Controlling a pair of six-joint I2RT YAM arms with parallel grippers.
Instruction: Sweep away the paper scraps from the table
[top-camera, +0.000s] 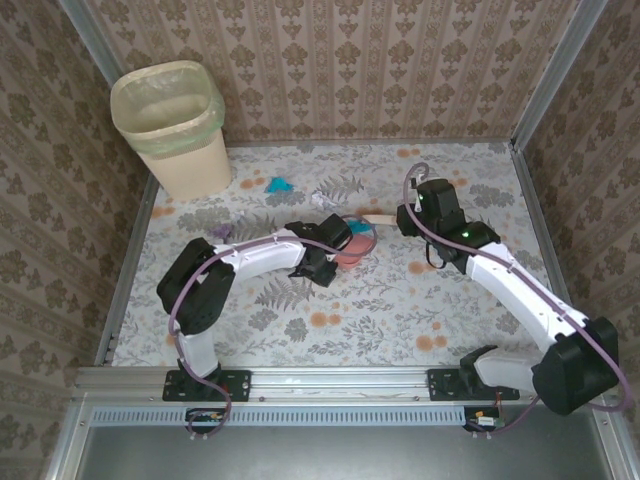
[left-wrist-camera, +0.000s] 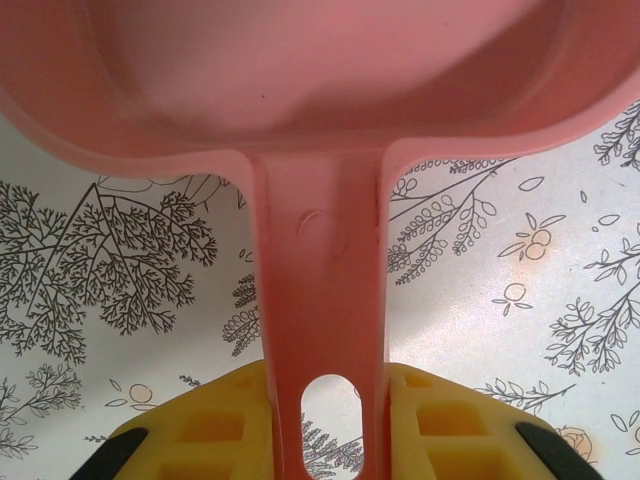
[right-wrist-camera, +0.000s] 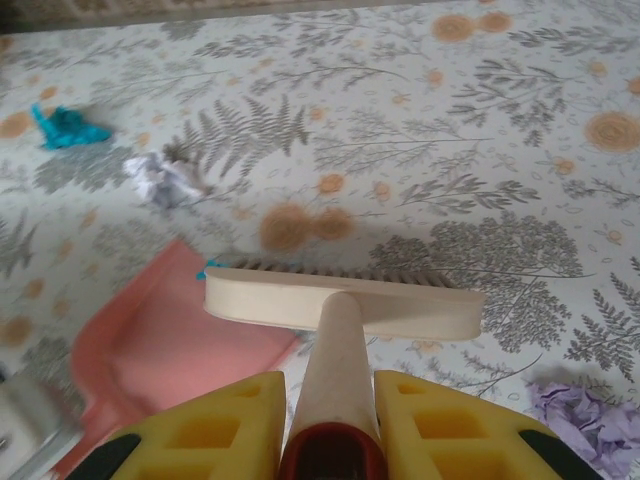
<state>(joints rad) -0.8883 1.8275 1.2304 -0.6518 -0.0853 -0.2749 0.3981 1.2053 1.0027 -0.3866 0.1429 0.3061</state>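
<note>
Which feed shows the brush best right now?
Right wrist: the brush sits close and whole, cream head and bristles at the edge of the pink dustpan, handle gripped in the right claw. Top external shows it far smaller, a cream sliver beside that claw.

the dustpan (left-wrist-camera: 320, 100) is smooth pink plastic with a faint sheen; the brush (right-wrist-camera: 345, 305) looks matt cream plastic. the scraps (right-wrist-camera: 165, 180) are crumpled paper. the table (top-camera: 400, 300) wears matt printed cloth, edged by brushed metal rails (top-camera: 330, 378).
</note>
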